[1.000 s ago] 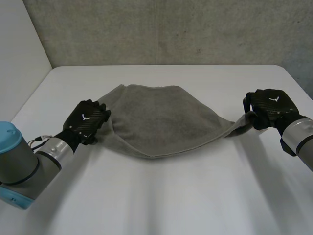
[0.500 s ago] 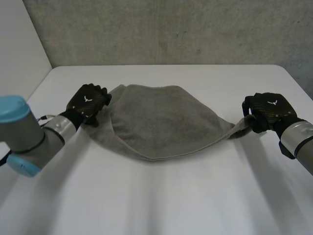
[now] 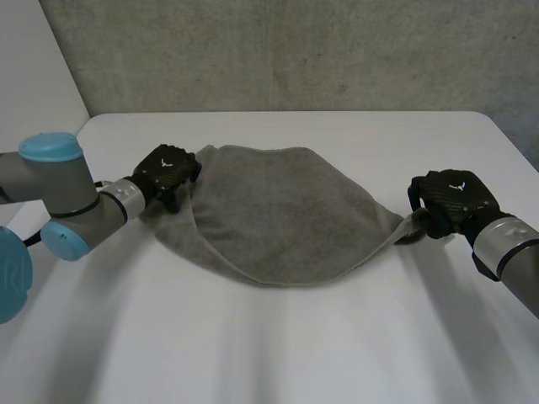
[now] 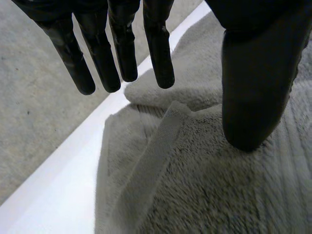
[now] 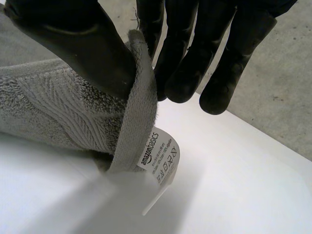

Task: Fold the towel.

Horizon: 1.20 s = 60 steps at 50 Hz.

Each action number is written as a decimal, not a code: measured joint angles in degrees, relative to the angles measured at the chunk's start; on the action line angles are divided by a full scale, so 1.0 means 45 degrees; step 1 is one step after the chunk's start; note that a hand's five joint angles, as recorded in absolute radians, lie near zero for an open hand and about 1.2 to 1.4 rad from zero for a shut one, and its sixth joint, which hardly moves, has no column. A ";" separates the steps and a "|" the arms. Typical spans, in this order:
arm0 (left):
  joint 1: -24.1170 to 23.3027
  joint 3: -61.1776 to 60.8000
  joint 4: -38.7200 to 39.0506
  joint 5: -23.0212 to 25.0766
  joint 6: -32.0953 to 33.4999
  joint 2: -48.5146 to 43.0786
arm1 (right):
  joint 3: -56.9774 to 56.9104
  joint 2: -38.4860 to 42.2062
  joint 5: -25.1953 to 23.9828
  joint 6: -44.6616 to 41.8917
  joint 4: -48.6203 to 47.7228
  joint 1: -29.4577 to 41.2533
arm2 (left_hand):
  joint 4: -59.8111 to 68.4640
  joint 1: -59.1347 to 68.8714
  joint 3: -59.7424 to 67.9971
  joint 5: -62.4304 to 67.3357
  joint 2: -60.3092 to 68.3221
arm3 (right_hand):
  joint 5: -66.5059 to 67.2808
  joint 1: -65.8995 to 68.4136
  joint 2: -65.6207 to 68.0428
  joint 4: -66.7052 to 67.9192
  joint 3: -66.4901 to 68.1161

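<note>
A grey towel (image 3: 269, 210) lies loosely folded on the white table (image 3: 278, 345), with a rounded front edge. My left hand (image 3: 168, 172) is at the towel's far left corner. In the left wrist view its fingers (image 4: 122, 53) are straight and hover over the folded corner (image 4: 161, 92), and the thumb (image 4: 253, 87) rests on the towel (image 4: 204, 185) without gripping it. My right hand (image 3: 450, 202) holds the towel's right corner, pulled out into a point. In the right wrist view the thumb (image 5: 83, 44) and fingers pinch the hemmed edge (image 5: 141, 97) of the towel, and a white label (image 5: 158, 156) hangs below.
A grey wall (image 3: 286, 50) runs along the table's far edge. The table's left edge (image 3: 50, 177) passes close to my left arm (image 3: 59, 181). Bare table lies in front of the towel.
My left hand has slid away from me along the towel's left edge to its far corner, the arm swinging with it. The right hand has shifted slightly left, still holding its corner.
</note>
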 measured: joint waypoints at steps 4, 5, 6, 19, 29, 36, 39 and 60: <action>0.0002 0.0546 -0.0487 -0.0053 0.0009 -0.0466 | 0.0024 0.0045 0.0021 -0.0186 0.0003 -0.0002 | 0.0000 0.0002 0.0001 0.0002 0.0001 | 0.0001 0.0000 0.0000 0.0000 0.0000; 0.0002 0.0618 -0.0550 -0.0061 0.0010 -0.0517 | 0.0025 0.0049 0.0024 -0.0201 0.0003 -0.0003 | 0.0002 0.0005 0.0001 0.0048 0.0000 | 0.0001 0.0000 0.0000 0.0000 -0.0001; 0.0003 0.0753 -0.0679 -0.0078 0.0011 -0.0617 | 0.0028 0.0050 0.0025 -0.0219 0.0003 -0.0004 | 0.0000 0.0005 0.0001 0.0121 0.0001 | 0.0001 0.0000 0.0000 0.0000 -0.0001; 0.0005 0.1273 -0.1209 -0.0129 0.0016 -0.0725 | 0.0058 0.0048 0.0025 -0.0212 0.0002 0.0105 | 0.4933 0.4980 0.4872 0.5383 0.4992 | 0.0000 0.0000 0.0000 0.0000 0.0000; 0.0005 0.1278 -0.1982 -0.0125 0.0144 -0.0554 | 0.0079 0.0035 0.0024 -0.0209 0.0002 0.0133 | 1.0709 0.9824 1.0550 1.0288 1.0649 | 0.0001 0.0000 0.0000 0.0000 0.0000; 0.0021 0.0559 -0.2324 -0.0151 0.1533 0.0224 | 0.0078 0.0010 0.0033 -0.0209 0.0002 0.0136 | 1.0711 0.9835 1.0576 1.0288 1.0650 | 0.0001 0.0000 0.0000 0.0000 0.0000; 0.0084 -0.0194 -0.2367 -0.0179 0.2455 0.0820 | 0.0093 -0.0016 0.0039 -0.0209 0.0002 0.0145 | 1.0713 0.9838 1.0579 1.0288 1.0650 | 0.0001 0.0000 0.0000 0.0000 0.0000; -0.0154 -0.3237 -0.1601 0.0270 0.3435 0.2597 | 0.0205 -0.0101 0.0044 -0.0225 0.0005 0.0341 | 0.0699 0.0616 0.0731 0.0666 0.0588 | 0.0001 0.0000 0.0000 -0.0002 -0.0005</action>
